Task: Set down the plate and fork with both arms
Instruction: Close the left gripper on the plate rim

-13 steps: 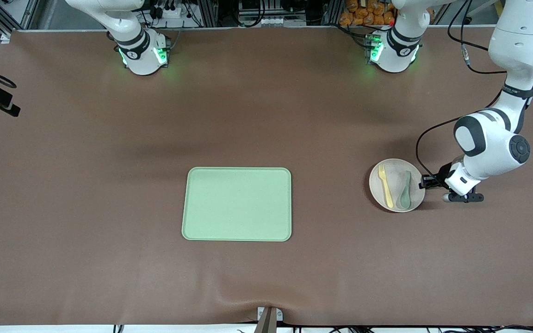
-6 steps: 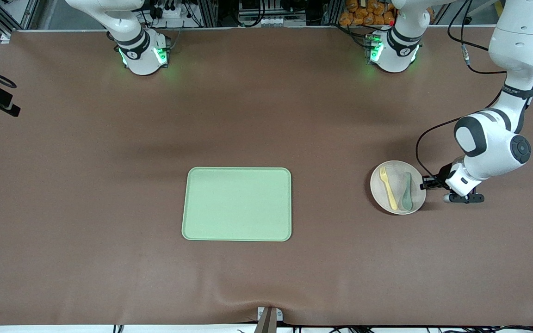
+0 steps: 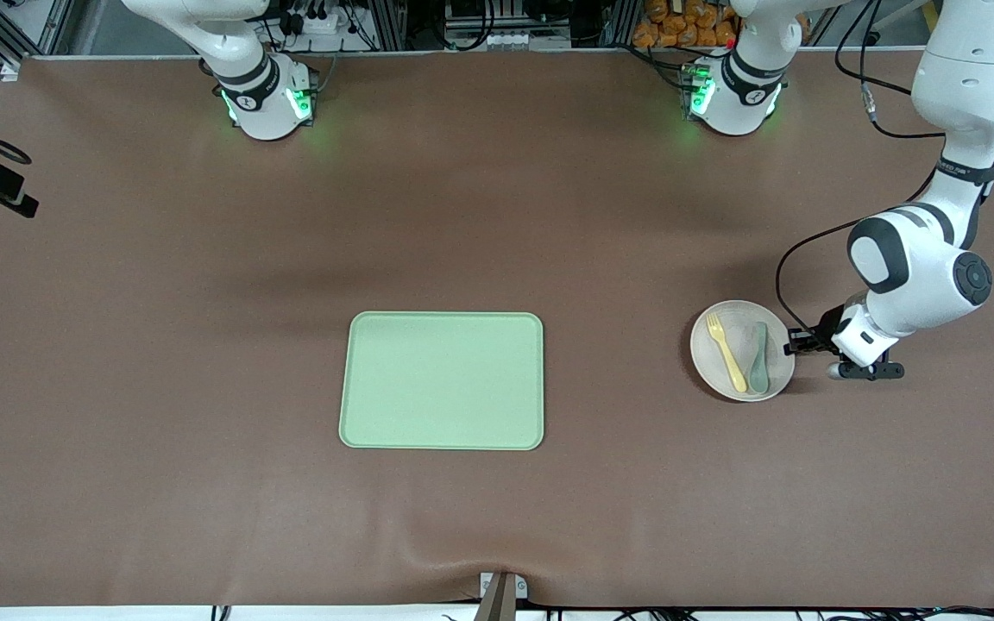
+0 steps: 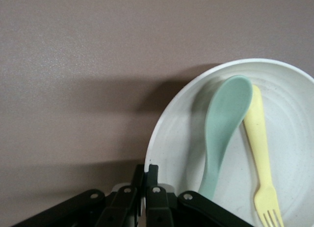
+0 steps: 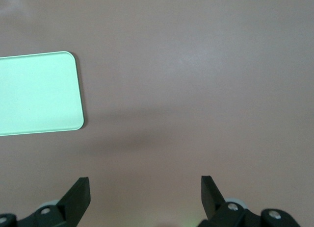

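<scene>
Left gripper (image 3: 795,345) low at the right of the front view, jaws pinched narrow on the rim of the plate (image 3: 742,350), one finger on each face of the edge, as the left wrist view shows at its bottom centre (image 4: 146,188). Wrist tipped sideways toward the plate, forearm folded back up to a bent elbow at the upper right of the front view, then up out of the top edge; base lit green at upper right.

Plate (image 4: 235,148) on the brown desk (image 3: 204,285) at right of centre in the front view, well apart from the pale green tray (image 3: 443,380) at the middle. Inside the plate, the yellow fork (image 3: 726,351) and the grey-green spoon (image 3: 758,357) lying side by side, fork handle's end touching the spoon's bowl or nearly so; fork (image 4: 262,163) tines toward the top of the front view, spoon (image 4: 223,134) bowl toward the bottom.

Right gripper (image 5: 144,197) up over bare desk, jaws spread wide, only its fingertips (image 5: 78,195) seen at the bottom of the right wrist view, a corner of the tray (image 5: 39,92) at that view's left. Right arm waiting, its base and first links visible at upper left of the front view, its gripper at the left edge.
</scene>
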Tool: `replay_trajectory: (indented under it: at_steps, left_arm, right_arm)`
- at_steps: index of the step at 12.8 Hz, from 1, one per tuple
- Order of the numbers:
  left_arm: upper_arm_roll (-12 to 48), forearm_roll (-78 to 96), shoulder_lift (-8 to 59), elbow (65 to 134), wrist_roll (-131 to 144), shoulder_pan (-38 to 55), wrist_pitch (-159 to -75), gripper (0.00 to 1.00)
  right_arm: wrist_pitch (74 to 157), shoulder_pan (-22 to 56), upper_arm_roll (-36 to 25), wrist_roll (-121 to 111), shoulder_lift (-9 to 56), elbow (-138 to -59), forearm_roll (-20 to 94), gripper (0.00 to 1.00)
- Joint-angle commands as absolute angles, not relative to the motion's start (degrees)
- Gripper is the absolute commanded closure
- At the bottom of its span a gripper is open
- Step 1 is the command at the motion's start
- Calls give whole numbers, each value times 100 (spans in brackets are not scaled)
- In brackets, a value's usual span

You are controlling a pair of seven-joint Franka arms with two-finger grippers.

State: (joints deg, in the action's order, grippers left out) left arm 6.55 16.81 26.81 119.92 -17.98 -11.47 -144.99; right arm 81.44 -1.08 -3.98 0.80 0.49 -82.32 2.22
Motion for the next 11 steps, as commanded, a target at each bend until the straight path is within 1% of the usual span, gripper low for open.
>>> replay_trajectory:
  at_steps: [1, 3, 4, 6, 8, 11]
  left_arm:
    - [782, 1802, 2777, 11708, -1978, -1213, -14396, 100]
    - [966, 1802, 2786, 11550, -2004, -1204, -14327, 100]
    - [1071, 1802, 2777, 11436, -2013, -1204, -14135, 100]
    - [1195, 1802, 2760, 11033, -1925, -1099, -13669, 100]
    - [1335, 1802, 2856, 10698, -1776, -985, -13474, 100]
    - [1389, 1793, 3076, 10267, -1180, -363, -13474, 100]
  right_arm:
    - [8191, -158, -360, 62, -26, -8306, 308, 0]
    - [8191, -158, -360, 62, -26, -8306, 308, 0]
    - [8183, -167, -360, 62, -26, -8306, 308, 0]
    - [8148, -167, -369, 62, -26, -8306, 308, 0]
    - [8191, -167, -369, 62, -26, -8306, 308, 0]
    - [8191, -167, -360, 62, -26, -8306, 316, 0]
